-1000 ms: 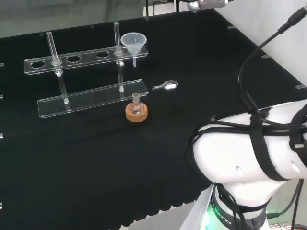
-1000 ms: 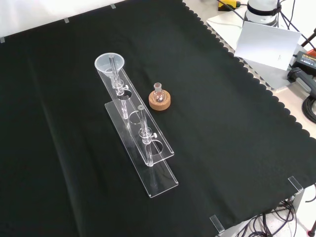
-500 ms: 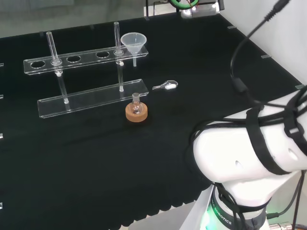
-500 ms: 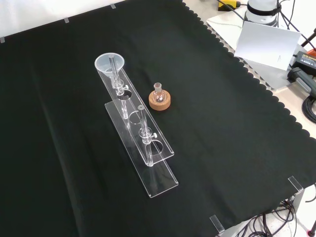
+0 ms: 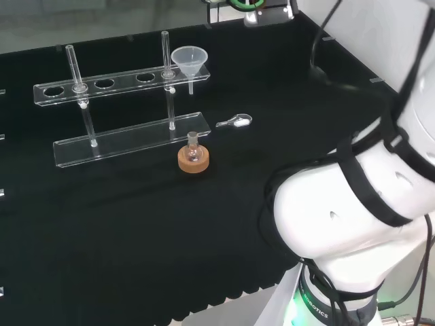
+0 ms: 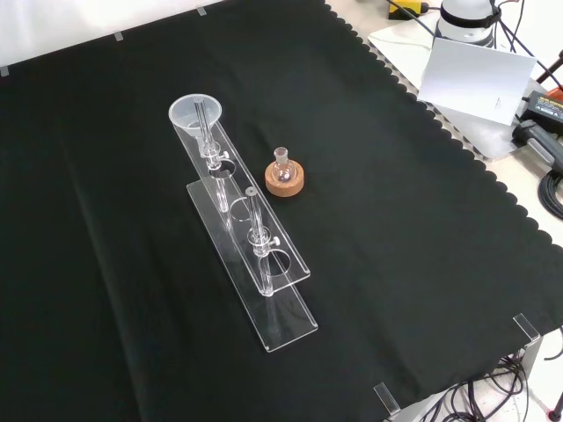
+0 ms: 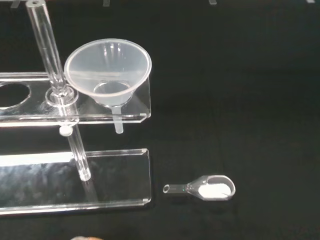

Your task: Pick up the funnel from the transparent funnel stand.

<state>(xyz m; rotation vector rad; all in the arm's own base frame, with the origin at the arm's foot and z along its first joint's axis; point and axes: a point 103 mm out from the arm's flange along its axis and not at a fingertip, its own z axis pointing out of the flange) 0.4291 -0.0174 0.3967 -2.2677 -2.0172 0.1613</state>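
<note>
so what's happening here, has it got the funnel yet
Not yet. The funnel sits untouched in the end hole of the clear funnel stand, its stem poking down through the upper shelf. Nothing is holding it. The wrist camera looks down on the funnel, so the arm seems to be lining up for the pick. Beside the stand lie a small glass scoop with white powder and a little flask on a cork ring.

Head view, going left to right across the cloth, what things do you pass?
Transparent funnel stand → flask on its cork ring → small glass scoop with white powder → the arm's white links.
</note>
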